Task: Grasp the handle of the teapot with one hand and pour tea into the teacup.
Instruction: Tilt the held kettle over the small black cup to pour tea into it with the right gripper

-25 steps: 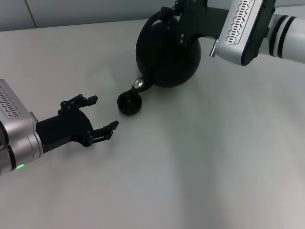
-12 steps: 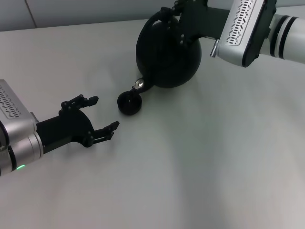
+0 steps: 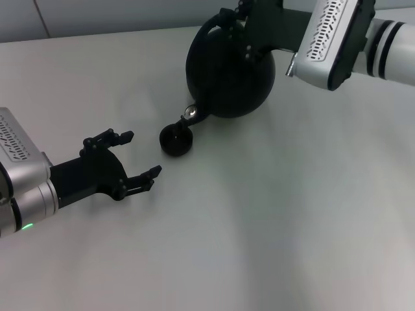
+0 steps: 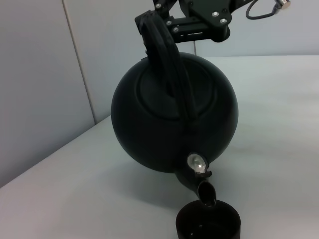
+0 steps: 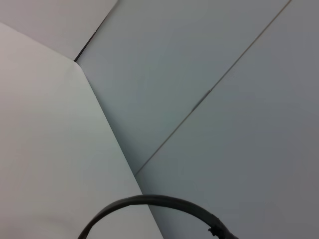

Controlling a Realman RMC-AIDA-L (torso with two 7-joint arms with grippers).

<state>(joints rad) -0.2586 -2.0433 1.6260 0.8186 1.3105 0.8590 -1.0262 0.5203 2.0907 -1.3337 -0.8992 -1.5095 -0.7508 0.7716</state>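
Note:
My right gripper (image 3: 237, 21) is shut on the black arched handle (image 3: 209, 27) of the round matte-black teapot (image 3: 230, 74) and holds it off the table, tilted. Its short spout (image 3: 189, 116) points down over the small black teacup (image 3: 176, 140). In the left wrist view the teapot (image 4: 169, 119) hangs by its handle (image 4: 167, 55), and the spout tip (image 4: 206, 191) is just above the teacup's (image 4: 208, 224) rim. The right wrist view shows only an arc of the handle (image 5: 154, 201). My left gripper (image 3: 143, 152) is open and empty, low over the table left of the teacup.
The grey table (image 3: 272, 214) stretches to the front and right. A pale wall (image 3: 97, 13) runs along its far edge.
The teapot has stayed in the same place in my right gripper. The left arm and the teacup have not moved.

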